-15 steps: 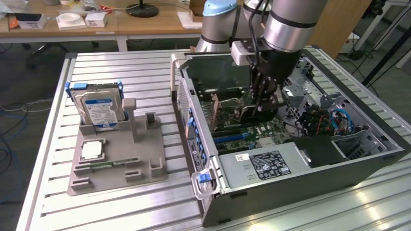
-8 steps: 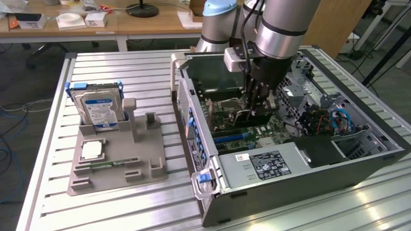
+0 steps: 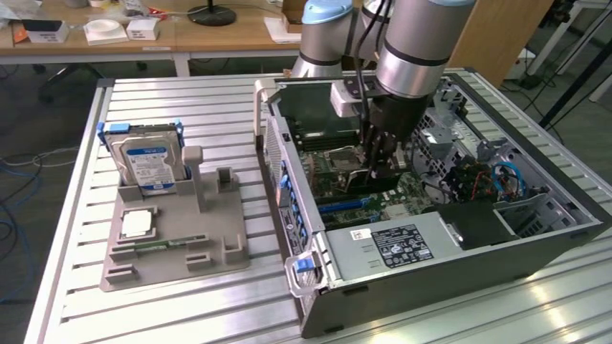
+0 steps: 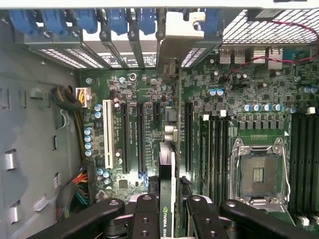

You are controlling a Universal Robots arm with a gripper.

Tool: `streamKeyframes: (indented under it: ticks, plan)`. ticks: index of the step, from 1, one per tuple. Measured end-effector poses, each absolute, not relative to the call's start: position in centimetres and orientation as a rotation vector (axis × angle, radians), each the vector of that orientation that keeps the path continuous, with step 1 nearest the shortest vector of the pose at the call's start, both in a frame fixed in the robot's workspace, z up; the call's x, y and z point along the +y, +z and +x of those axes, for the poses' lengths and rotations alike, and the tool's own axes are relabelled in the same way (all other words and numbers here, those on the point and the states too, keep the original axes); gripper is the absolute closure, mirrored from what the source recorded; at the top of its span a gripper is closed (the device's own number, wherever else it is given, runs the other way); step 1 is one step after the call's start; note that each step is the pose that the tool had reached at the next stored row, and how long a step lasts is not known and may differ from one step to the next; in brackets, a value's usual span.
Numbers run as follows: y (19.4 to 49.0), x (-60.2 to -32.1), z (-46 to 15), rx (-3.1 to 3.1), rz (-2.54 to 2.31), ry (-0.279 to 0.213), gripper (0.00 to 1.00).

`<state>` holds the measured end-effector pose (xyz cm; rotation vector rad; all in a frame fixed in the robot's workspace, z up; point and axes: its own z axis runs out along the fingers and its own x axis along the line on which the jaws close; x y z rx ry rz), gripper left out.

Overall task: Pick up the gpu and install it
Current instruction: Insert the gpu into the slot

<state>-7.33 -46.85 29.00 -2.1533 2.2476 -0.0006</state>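
The gripper (image 4: pixel 169 211) is clamped on the gpu (image 4: pixel 168 164). Its two black fingers (image 4: pixel 145 219) press the flat faces of the card, so the card hangs on edge with its long side running out ahead of the tool. This suits a part that has to go into a narrow slot edge first. In the exterior view the arm reaches straight down into the open computer case (image 3: pixel 535 236), which lies on its side so the motherboard (image 4: pixel 239 84) faces up at the tool. The card is directly under the wrist, running parallel to the black expansion slots (image 4: pixel 140 134) on either side of it and hiding whatever lies under its own edge. I cannot tell whether its connector edge already touches a slot. At the far end of the card from the fingers, its grey metal bracket (image 4: pixel 174 35) sits in line with the row of blue slot latches (image 4: pixel 117 20) at the case's rear wall, probably because that bracket has to fill a rear opening. The empty CPU socket (image 4: pixel 259 174) is off to one side of the gripper. Well away from the tool, on the exterior view's left, the grey parts fixture (image 3: pixel 225 251) holds the hard drive (image 3: pixel 148 161) upright and a small silver chip (image 3: pixel 137 223) lying flat.
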Motion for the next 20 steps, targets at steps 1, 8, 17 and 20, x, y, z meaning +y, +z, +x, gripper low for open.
streamKeyframes:
  ticks: [1, 8, 17, 20]
  plan:
    - [28.8, -46.8, -7.3, 2.248, -2.153, -0.001, 0.74]
    - [28.3, -46.8, -7.8, 2.247, -2.153, -0.006, 0.74]
    - [27.9, -46.4, -8.3, 2.245, -2.152, -0.008, 0.74]
    - [27.8, -46.4, -8.6, 2.246, -2.152, -0.008, 0.74]
